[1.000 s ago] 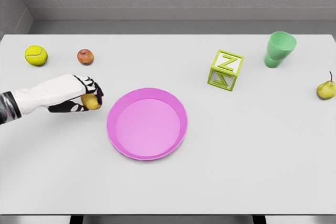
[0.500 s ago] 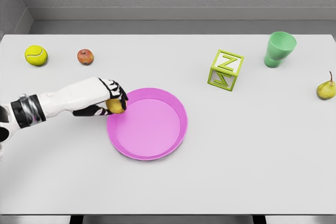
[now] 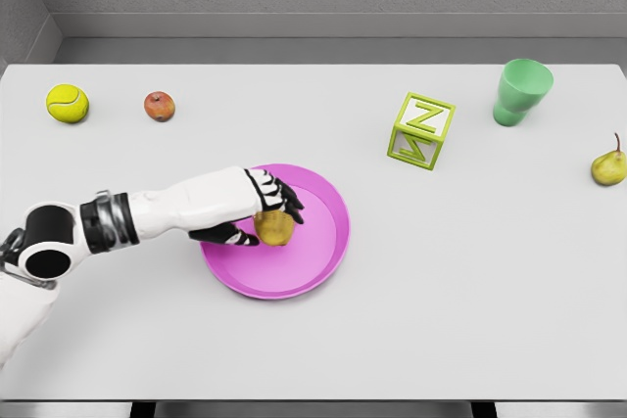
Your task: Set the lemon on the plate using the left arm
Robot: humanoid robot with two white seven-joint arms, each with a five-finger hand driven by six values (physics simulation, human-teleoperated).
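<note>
The yellow lemon (image 3: 275,228) is let go by my left hand (image 3: 266,214), whose fingers are open above it. Hand and lemon are over the middle of the round pink plate (image 3: 318,242) in the middle of the table. I cannot tell whether the lemon touches the plate. My left forearm reaches in from the lower left and covers the plate's left rim. The right arm is not in view.
A tennis ball (image 3: 67,103) and a small red apple (image 3: 159,106) lie at the back left. A green letter block (image 3: 420,131) and a green cup (image 3: 520,91) stand at the back right. A pear (image 3: 608,165) rests near the right edge.
My left hand has carried the lemon rightward, from left of the plate, past its rim, to above the plate's middle. Nothing else has moved.
</note>
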